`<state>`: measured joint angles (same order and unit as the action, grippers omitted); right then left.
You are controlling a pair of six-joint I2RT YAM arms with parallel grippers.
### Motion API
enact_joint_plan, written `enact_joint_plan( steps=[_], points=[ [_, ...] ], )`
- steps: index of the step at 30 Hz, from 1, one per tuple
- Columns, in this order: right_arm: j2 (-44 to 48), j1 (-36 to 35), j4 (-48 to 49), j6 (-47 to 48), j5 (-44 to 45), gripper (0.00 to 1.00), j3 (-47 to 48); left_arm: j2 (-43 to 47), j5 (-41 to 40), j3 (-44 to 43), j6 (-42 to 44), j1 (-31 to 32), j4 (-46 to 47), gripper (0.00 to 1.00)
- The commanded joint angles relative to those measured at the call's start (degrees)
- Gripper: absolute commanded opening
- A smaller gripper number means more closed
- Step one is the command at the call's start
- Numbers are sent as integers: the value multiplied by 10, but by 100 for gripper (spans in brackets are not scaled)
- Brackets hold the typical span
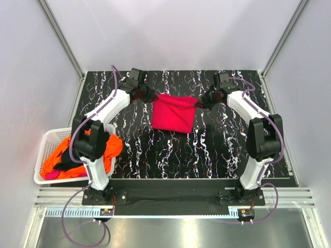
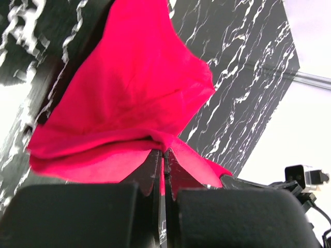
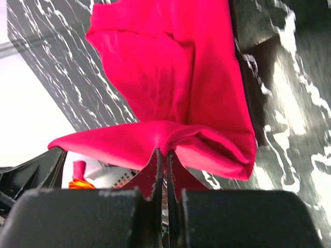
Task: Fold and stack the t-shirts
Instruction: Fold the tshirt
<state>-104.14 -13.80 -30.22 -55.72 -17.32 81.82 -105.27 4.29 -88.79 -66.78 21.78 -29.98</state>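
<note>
magenta-red t-shirt point(image 1: 173, 113), black white-veined table point(image 1: 207, 150), white basket point(image 1: 45, 150)

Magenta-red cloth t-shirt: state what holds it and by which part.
Both arms hold the magenta-red cloth t-shirt: the left gripper pinches its far left corner, the right gripper its far right corner.

One t-shirt point(image 1: 173, 114) lies on the table point(image 1: 170, 155), toward its far middle. The left gripper point(image 1: 150, 98) sits at its far left corner, the right gripper point(image 1: 198, 103) at its far right. A basket point(image 1: 43, 150) beside the table's left edge holds a heap of t-shirts point(image 1: 62, 160).
</note>
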Motion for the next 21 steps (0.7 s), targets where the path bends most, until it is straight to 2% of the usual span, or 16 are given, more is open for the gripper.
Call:
enact_joint_plan(
  steps=[1, 5, 14, 17, 21],
  points=[
    [-33, 11, -10, 12, -28, 0, 61, -33, 46, -74, 39, -15, 13, 0],
    [-70, 19, -10, 15, -43, 0, 112, -67, 45, -117, 50, -26, 14, 0],
    [-123, 43, -9, 11, -49, 0, 163, -170, 104, -217, 66, -43, 18, 0],
    [-129, 45, -10, 22, -63, 0, 170, -159, 99, -212, 70, -43, 23, 0],
    [-113, 45, -14, 26, -79, 0, 155, -109, 94, -153, 75, -43, 23, 0]
  ],
)
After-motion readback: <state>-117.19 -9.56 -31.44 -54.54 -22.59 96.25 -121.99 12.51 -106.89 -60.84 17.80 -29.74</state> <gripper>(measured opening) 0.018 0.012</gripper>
